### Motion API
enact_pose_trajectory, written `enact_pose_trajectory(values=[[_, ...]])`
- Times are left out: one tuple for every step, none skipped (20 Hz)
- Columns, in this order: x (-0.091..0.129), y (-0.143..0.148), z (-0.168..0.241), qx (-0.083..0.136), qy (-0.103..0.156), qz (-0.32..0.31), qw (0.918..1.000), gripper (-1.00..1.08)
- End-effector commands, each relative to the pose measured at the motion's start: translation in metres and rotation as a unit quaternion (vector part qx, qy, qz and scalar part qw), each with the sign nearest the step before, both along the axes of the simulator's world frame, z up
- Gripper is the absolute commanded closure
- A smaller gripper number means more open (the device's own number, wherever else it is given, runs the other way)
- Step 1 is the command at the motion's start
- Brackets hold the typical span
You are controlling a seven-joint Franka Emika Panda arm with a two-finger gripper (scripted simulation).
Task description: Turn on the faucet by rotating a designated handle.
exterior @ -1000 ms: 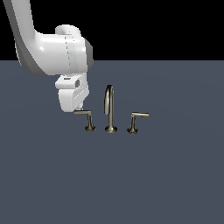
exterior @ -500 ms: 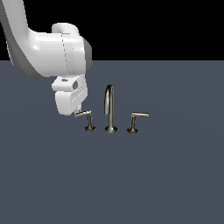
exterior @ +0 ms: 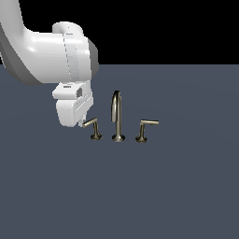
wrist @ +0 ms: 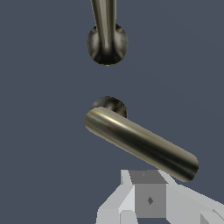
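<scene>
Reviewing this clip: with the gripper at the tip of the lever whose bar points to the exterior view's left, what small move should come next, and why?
Probably keep pushing sideways on the designated handle to swing it about its post: the gripper sits at the bar's free end, and the bar already looks angled.

The white arm comes in from the upper part of the exterior view's left, its thick rounded link lying nearly level before it bends down at the wrist. Below that, the gripper hangs pointing downward, its boxy white body low over the dark surface. In the wrist view both grey-white fingers show close together at the frame's edge, so the jaws look shut or nearly so.
</scene>
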State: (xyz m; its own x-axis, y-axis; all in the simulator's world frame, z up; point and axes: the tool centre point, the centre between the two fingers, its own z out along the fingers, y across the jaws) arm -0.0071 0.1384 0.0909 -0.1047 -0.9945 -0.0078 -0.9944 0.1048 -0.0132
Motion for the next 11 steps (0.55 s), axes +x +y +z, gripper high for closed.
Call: enact_pose_trajectory(values=[[-0.007, -0.009, 0.0, -0.002, 0.003, -0.001, 1.0, 1.08], [-0.01, -0.011, 0.0, -0.002, 0.003, -0.001, 1.0, 1.08], [-0.012, -0.014, 0.0, -0.002, 0.004, -0.001, 1.0, 1.08], [-0.015, -0.016, 0.0, -0.002, 0.004, -0.001, 1.0, 1.08], [-0.018, -0.019, 0.0, -0.002, 0.004, -0.001, 1.0, 1.08], [-0.021, -0.021, 0.0, -0.002, 0.005, 0.0, 1.0, 1.08], [-0.023, -0.024, 0.0, -0.003, 0.005, 0.0, 1.0, 1.08], [-0.026, -0.026, 0.0, -0.003, 0.006, 0.0, 1.0, 1.08], [-0.029, -0.029, 0.0, -0.003, 0.006, 0.0, 1.0, 1.08], [-0.031, -0.032, 0.0, -0.003, 0.007, 0.001, 1.0, 1.08], [-0.031, -0.032, 0.0, -0.003, 0.007, 0.001, 1.0, 1.08]])
